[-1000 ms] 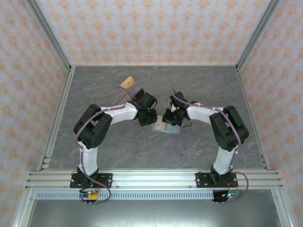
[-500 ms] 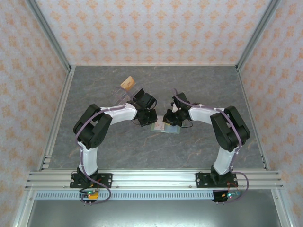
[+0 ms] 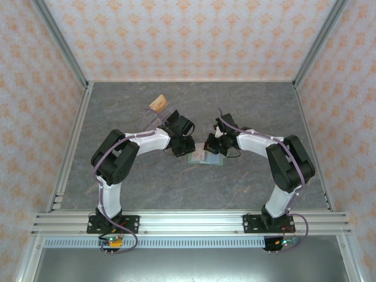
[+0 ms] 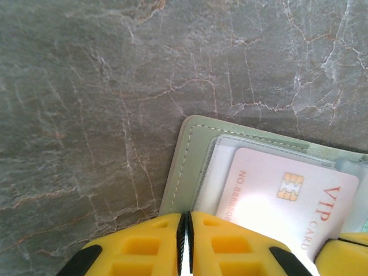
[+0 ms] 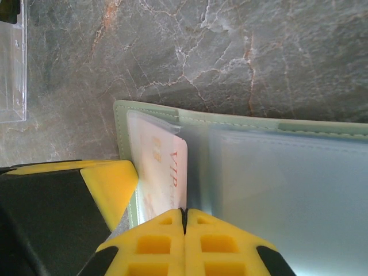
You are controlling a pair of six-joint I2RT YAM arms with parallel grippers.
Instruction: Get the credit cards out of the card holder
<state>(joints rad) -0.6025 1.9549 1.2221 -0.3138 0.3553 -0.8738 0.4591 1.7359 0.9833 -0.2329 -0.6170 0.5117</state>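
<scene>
Over the card holder (image 3: 205, 158) both arms fold inward from their bases, elbows pushed out wide, wrists tipped down, so the two grippers face each other across it. Left gripper (image 4: 185, 223) sits low at the holder's edge on its own side. Its yellow fingers are slightly open with just a small gap between them, and the holder's stitched border runs under the tips. Can't tell if that border is pinched or only pressed. Right gripper (image 5: 184, 217) comes in from the opposite side, closed, fingers meeting flush, tips right at the edge of the credit card (image 4: 270, 198). Can't tell whether the card edge is actually caught between them. In the right wrist view one finger of the left gripper touches the holder's outer border, just beside the card.

Card holder lies opened out flat on the bench (image 3: 252, 111), sage-green, inside face up, between the two grippers. The panel on the left gripper's side has a clear pocket with the pale pink card lying in it: gold chip, "VIP" in red-orange letters, a row of digits along one long edge. The other panel carries a clear sleeve (image 5: 276, 190) too, green lining showing through.

Clear tray (image 3: 154, 116) sits beyond the holder on the left arm's side, apart from it, with a tan piece (image 3: 157, 103) at its far end and a black piece (image 5: 8, 10) at one corner
</scene>
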